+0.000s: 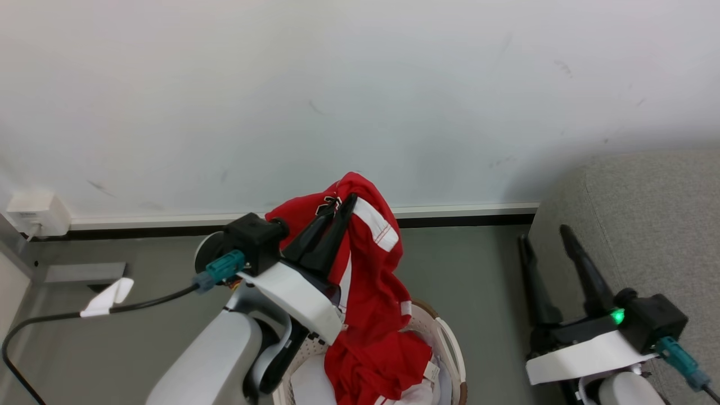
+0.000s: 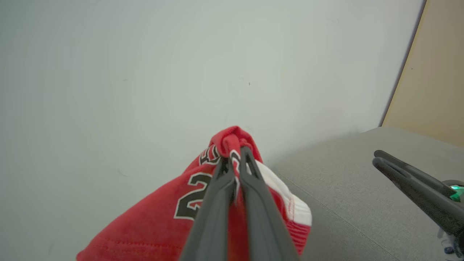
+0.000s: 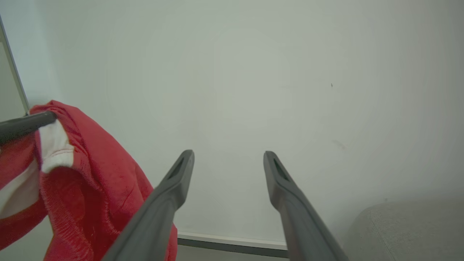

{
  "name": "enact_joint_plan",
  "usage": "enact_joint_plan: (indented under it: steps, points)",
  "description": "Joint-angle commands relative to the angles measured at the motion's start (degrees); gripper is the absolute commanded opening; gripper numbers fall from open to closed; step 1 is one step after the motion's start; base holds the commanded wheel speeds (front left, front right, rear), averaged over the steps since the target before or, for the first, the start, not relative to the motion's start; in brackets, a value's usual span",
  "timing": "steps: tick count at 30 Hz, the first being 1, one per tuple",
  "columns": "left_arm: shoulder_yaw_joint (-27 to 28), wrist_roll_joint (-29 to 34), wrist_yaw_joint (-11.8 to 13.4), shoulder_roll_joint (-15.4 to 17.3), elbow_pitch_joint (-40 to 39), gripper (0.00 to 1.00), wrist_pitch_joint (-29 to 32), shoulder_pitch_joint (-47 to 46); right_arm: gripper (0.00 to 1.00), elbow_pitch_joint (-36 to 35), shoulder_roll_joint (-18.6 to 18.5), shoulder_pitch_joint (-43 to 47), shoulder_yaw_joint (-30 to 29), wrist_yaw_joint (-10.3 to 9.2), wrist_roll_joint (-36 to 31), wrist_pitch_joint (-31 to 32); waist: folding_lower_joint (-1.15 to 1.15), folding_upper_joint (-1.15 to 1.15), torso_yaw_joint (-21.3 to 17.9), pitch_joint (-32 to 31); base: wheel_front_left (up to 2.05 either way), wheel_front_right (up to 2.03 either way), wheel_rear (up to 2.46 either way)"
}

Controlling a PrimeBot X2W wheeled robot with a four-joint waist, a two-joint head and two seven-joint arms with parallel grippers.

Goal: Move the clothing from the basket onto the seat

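Head view first: the left gripper (image 1: 342, 203) is pinched shut on a bunch of the red jersey (image 1: 371, 292) and holds it up in front of the white wall (image 1: 360, 84). The rest of the fabric hangs down, and its bottom end sits inside the white laundry basket (image 1: 453, 343), the one with the brown rim. The right gripper (image 1: 544, 234) is off to the side with its fingers spread and nothing between them, right at the edge of the grey sofa (image 1: 647, 225).

Left wrist view: both fingers are squeezed together on the jersey (image 2: 156, 217) just below a red knot of cloth. You can read part of the "23", and the sofa (image 2: 362, 203) is behind it to the right.

Right wrist view: the fingers are wide apart and empty, pointing at the wall. The jersey (image 3: 90, 174) dangles at the left and a sofa corner (image 3: 409, 228) shows at the lower right.
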Motion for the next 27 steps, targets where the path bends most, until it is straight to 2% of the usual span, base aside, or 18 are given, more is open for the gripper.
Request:
enact_joint_plan:
  steps: [1, 9, 15, 21, 27]
  points:
    - [0.3, -1.0, 0.3, 0.5, -0.4, 0.0, 0.2, 0.4, 1.0, -0.4, -0.4, -0.5, 1.6, -0.14, 1.3, 0.0, 0.0, 0.0, 0.1, 0.1, 0.0, 0.0, 0.0]
    - [0.2, -1.2, 0.5, 0.5, -0.7, 0.0, 0.4, -0.9, 1.0, 1.0, -3.0, -2.6, 14.4, -0.14, 4.9, 0.0, 0.0, 0.0, 0.2, 0.3, 0.0, 0.0, 0.0]
    - [-0.7, -1.3, 0.1, -0.5, -0.3, 0.0, 0.4, -1.5, 1.0, 7.4, -4.8, -6.4, 26.4, -0.13, 8.0, 0.0, 0.0, 0.0, 1.0, 0.1, 0.0, 0.0, 0.0]
    - [-2.3, -1.5, -0.4, -2.4, 0.2, 0.0, 0.1, -1.4, 1.0, 15.7, -3.4, -12.0, 33.0, -0.13, 12.2, 0.0, 0.0, 0.0, 2.3, 0.0, 0.0, 0.0, 0.0]
    - [-4.4, -2.0, -1.2, -4.5, 0.6, 0.0, 0.0, -1.6, 1.0, 23.2, -1.3, -16.8, 37.2, -0.13, 16.5, 0.0, 0.0, 0.0, 4.5, -0.1, 0.0, 0.0, 0.0]
